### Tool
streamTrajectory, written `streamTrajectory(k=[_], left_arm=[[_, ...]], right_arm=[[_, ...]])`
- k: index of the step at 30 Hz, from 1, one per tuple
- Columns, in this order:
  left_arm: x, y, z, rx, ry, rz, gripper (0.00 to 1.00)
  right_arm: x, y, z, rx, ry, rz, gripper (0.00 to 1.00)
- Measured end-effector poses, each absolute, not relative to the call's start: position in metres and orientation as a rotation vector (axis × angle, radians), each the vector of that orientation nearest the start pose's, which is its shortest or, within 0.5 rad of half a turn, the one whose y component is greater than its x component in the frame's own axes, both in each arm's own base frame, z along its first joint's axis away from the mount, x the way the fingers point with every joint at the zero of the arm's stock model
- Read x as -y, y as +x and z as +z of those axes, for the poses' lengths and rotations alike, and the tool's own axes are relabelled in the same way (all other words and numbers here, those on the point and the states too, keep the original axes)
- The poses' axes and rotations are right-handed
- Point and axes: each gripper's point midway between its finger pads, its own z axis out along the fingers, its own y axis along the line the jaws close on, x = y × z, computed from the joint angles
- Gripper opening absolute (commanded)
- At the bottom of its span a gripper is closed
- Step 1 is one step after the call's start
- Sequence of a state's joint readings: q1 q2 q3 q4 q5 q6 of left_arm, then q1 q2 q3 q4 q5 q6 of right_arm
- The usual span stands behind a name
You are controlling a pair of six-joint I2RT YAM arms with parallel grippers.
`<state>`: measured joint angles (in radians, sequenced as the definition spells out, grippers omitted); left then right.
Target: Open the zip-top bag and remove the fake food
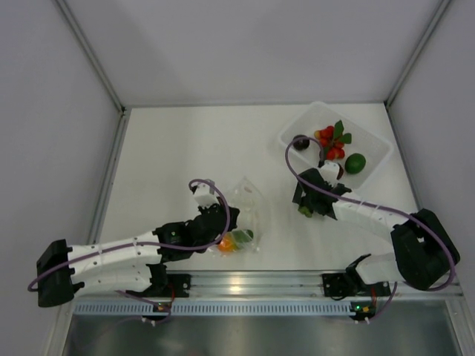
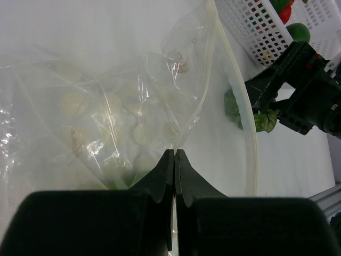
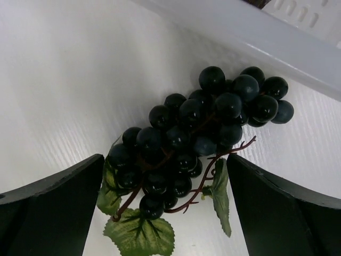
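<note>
The clear zip-top bag lies crumpled near the table's front, its mouth rim curving up on the right. My left gripper is shut on a fold of its film. Orange and green fake food shows inside the bag beside that gripper. A dark grape bunch with green leaves lies on the table between the wide-apart fingers of my open right gripper, untouched by them. From above, that gripper covers the grapes; only a leaf shows.
A rigid translucent tub at the back right holds red clustered pieces, a green round piece and a dark one. Its wall runs just beyond the grapes. The right arm's purple cable loops beside it.
</note>
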<state>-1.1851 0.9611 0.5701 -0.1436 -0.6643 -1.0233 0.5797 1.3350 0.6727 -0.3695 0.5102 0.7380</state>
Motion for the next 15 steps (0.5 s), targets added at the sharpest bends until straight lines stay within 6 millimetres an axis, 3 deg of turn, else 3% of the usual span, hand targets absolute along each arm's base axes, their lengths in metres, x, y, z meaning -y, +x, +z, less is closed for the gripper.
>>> streamTrajectory(k=[3, 7, 10, 11, 15], left_arm=[[0.255, 0.190, 0.158, -2.035, -0.237, -0.726, 0.00], [0.255, 0.190, 0.160, -2.032, -0.238, -0.734, 0.00], [0.255, 0.190, 0.161, -2.031, -0.239, -0.737, 0.00], [0.255, 0.190, 0.160, -2.032, -0.239, -0.737, 0.00], [0.255, 0.190, 0.160, -2.034, -0.239, -0.740, 0.00]], right_arm=[[-0.105, 0.277, 0.040, -2.371, 0.406, -0.083, 0.93], [-0.100, 0.278, 0.019, -2.386, 0.435, -0.115, 0.88], [-0.101, 0.283, 0.020, -2.362, 0.450, -0.099, 0.72], [-0.102, 0.285, 0.021, -2.356, 0.453, -0.092, 0.57], [-0.102, 0.284, 0.021, -2.339, 0.464, -0.063, 0.42]])
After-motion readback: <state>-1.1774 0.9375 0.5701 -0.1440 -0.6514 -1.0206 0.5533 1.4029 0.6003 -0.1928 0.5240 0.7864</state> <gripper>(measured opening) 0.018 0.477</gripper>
